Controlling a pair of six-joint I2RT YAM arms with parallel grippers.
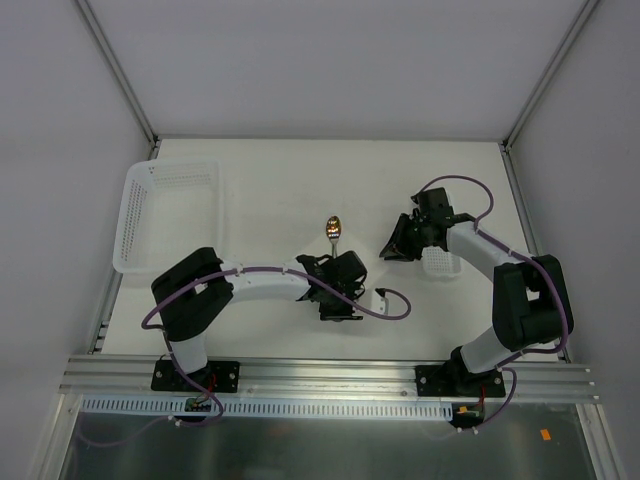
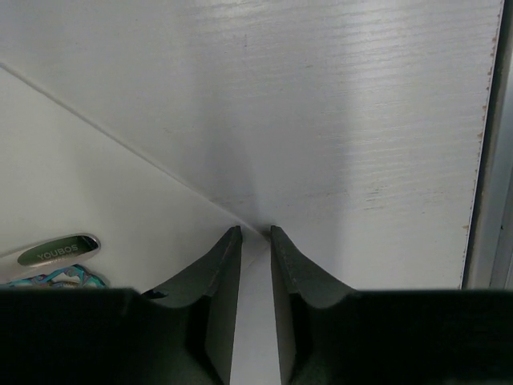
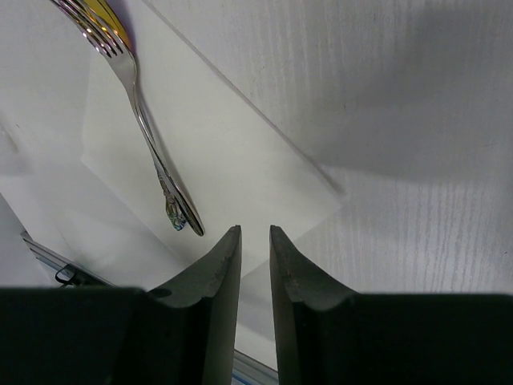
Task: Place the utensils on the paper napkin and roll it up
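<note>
The paper napkin [image 3: 240, 160] lies flat, with a fork [image 3: 144, 128] on it that has silver tines and a silver handle. In the top view the spoon [image 1: 334, 228], gold bowl up, lies just beyond my left gripper [image 1: 342, 298]. In the left wrist view the left gripper [image 2: 255, 230] has its jaws nearly together at the napkin's [image 2: 80, 176] corner, with white paper between them. A silver utensil handle [image 2: 56, 250] lies on the napkin at the left. My right gripper [image 3: 255, 228] hovers over the napkin's edge near a corner, jaws narrow and empty; it also shows in the top view [image 1: 397, 248].
A large white perforated basket [image 1: 170, 215] stands at the back left. A small white perforated basket [image 1: 441, 262] sits under the right forearm. An aluminium rail [image 1: 330, 375] runs along the near edge, and a metal frame [image 2: 490, 160] borders the table's side.
</note>
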